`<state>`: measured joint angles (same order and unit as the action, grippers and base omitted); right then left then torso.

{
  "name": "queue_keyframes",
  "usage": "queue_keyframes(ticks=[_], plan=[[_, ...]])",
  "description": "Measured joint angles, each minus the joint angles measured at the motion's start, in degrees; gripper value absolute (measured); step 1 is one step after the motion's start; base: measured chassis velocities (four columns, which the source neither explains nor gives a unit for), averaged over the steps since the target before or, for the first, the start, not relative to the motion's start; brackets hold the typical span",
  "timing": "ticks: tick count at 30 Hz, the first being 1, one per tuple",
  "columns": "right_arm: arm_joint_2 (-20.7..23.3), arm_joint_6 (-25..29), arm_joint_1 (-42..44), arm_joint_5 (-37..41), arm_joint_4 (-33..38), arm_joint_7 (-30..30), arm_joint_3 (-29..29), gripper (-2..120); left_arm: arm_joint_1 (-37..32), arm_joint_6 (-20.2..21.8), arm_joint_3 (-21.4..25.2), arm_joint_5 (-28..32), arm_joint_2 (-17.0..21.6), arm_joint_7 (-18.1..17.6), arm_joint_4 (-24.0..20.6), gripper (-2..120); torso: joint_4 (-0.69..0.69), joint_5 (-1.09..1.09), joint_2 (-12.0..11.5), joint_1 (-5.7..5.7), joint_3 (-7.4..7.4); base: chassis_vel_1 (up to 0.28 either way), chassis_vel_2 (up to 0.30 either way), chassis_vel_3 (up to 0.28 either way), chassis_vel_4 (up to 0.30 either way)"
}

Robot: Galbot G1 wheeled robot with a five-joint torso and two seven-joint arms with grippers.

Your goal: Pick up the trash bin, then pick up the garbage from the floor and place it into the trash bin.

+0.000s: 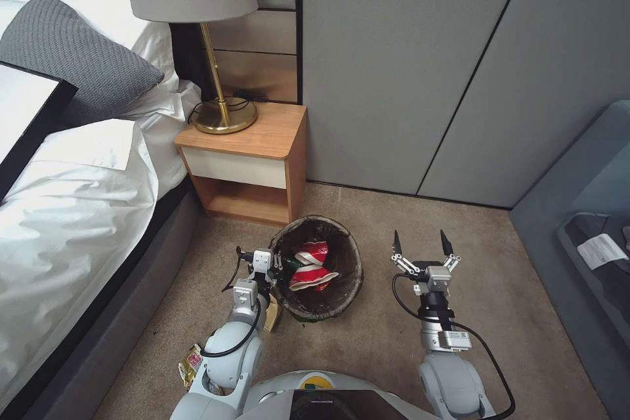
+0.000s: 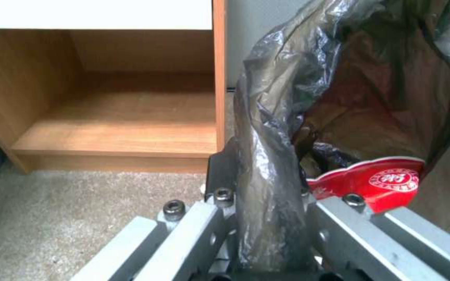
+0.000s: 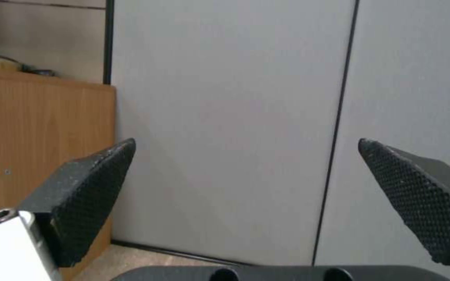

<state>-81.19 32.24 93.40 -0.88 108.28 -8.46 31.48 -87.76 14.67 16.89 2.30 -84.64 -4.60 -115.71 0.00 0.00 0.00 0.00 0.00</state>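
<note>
From the head camera, the trash bin (image 1: pixel 317 267) stands just before the nightstand (image 1: pixel 246 161), the left pincer (image 1: pixel 279 262) clamped on its left rim; the left wrist camera shows soft, slippery bag liner (image 2: pixel 266 164) pinched between jaws; the right wrist camera shows right pincer (image 3: pixel 246 199) wide open, empty.

Bedroom: bed (image 1: pixel 79 210), pillows (image 1: pixel 72 59), wooden nightstand (image 1: pixel 252 157), brass lamp (image 1: pixel 197 26), carpet (image 1: pixel 367 341).
</note>
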Motion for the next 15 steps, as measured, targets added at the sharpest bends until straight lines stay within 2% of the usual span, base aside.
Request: queue_keyframes(ticks=[15], plan=[[0.23,-0.38,-1.04,0.15,0.21,0.54,0.21,100,0.00,0.00,0.00,0.00,0.00,0.00,0.00,0,0.00,0.00,0.00,0.00,0.00,0.000,0.000,0.000,0.000]])
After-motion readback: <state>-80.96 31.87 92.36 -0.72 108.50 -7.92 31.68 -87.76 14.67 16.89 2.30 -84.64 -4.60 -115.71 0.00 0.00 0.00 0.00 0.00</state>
